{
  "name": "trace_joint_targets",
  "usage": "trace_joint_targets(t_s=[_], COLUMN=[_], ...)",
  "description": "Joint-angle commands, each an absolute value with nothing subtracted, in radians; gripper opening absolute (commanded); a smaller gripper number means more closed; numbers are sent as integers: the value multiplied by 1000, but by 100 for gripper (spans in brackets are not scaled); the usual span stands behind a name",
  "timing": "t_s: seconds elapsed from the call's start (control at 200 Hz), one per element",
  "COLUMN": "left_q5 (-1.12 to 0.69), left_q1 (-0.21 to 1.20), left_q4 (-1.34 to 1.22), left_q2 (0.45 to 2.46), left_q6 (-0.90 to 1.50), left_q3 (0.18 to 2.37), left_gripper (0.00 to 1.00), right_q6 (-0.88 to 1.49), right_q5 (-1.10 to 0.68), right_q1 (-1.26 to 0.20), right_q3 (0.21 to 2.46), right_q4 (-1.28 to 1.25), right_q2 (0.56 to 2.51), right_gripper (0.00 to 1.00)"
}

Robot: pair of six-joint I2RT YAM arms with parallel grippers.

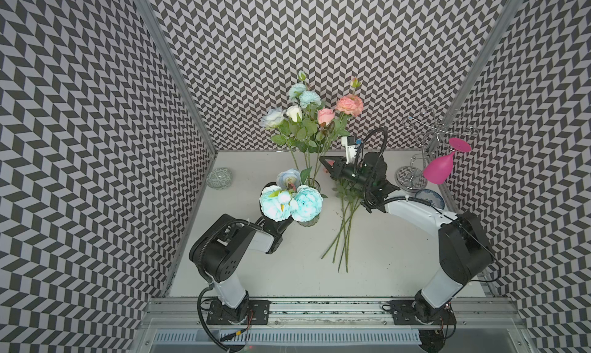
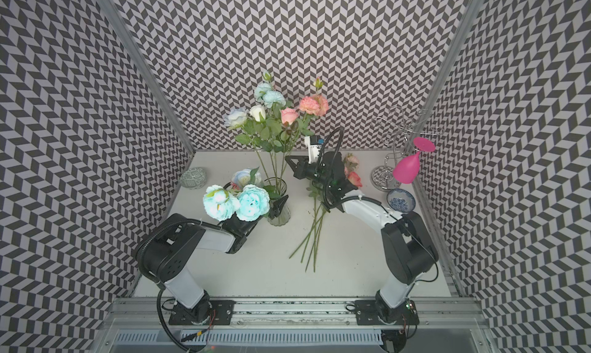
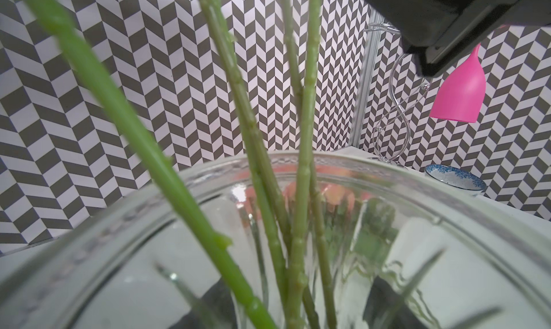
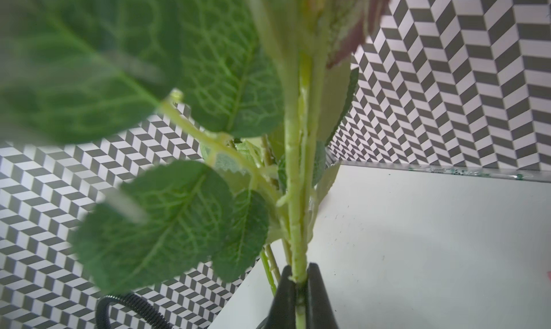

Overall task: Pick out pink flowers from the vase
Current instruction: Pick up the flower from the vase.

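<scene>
**Top views.** The left arm (image 1: 224, 249) rises from the near rail, folds at the elbow and reaches forward to the vase (image 1: 308, 222), which stands near the middle of the table (image 1: 383, 255). The left gripper (image 2: 278, 207) shows in a top view, lying against the vase wall. The right arm (image 1: 415, 207) bends at a high elbow and runs its forearm inward. The right gripper (image 1: 322, 160) points level toward the robot's left, at the stems above the vase rim.

Count:
- Two upright pink stems stand in the vase, one with two open blooms and one bud, the other with a single rose.
- The laid-down pink flowers (image 1: 343, 236) show four stem ends on the table between the vase and the right arm.
- The blue and white flowers (image 1: 289, 201) show three low blooms, four tall blooms and one bud.
- One magenta glass (image 1: 438, 168) hangs inverted on one wire rack (image 1: 438, 130).
- One blue-patterned bowl (image 1: 430, 198) is present.
- One greenish dish (image 1: 219, 178) is present.

**Left wrist view.** The vase rim fills the frame and lies between the jaws. One finger (image 3: 447, 29) is visible. The left gripper is closed on the vase. Four green stems can be counted above the rim.

**Right wrist view.** Both fingers (image 4: 283, 296) are clamped narrow on an upright pink stem. Green leaves crowd the frame beside the stem, and one dark red leaf sits above. A thinner stem passes just behind the grip.
</scene>
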State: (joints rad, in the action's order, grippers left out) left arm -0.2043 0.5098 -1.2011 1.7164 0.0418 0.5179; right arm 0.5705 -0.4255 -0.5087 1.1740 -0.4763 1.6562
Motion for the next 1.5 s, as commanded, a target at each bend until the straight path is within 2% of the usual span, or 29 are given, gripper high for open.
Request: trace_joint_targets(t_s=[0.0, 0.381, 0.621, 0.756, 0.972, 1.342, 1.492], left_q5=[-190, -193, -196, -197, -202, -205, -202], left_q1=[502, 502, 502, 502, 502, 502, 502], left_q4=[-1064, -1068, -1071, -1071, -1068, -1066, -1068], left_q2=[1730, 1737, 1746, 1754, 1750, 1752, 1747], left_q6=[64, 73, 72, 73, 75, 80, 79], left_q3=[483, 485, 486, 489, 489, 490, 486], left_gripper=[0, 0, 0, 0, 0, 0, 0], right_q6=[517, 433, 164, 102, 191, 267, 292], right_q5=[-335, -180, 93, 185, 108, -205, -200], right_q1=[-510, -508, -489, -439, -372, -269, -233], right_q3=[1132, 953, 1123, 1256, 1349, 1363, 1366], right_q4=[-475, -465, -210, -19, 234, 327, 320], right_q2=[1543, 1259, 1076, 1096, 1212, 1253, 1235], right_gripper=[3, 2, 1, 0, 0, 0, 0])
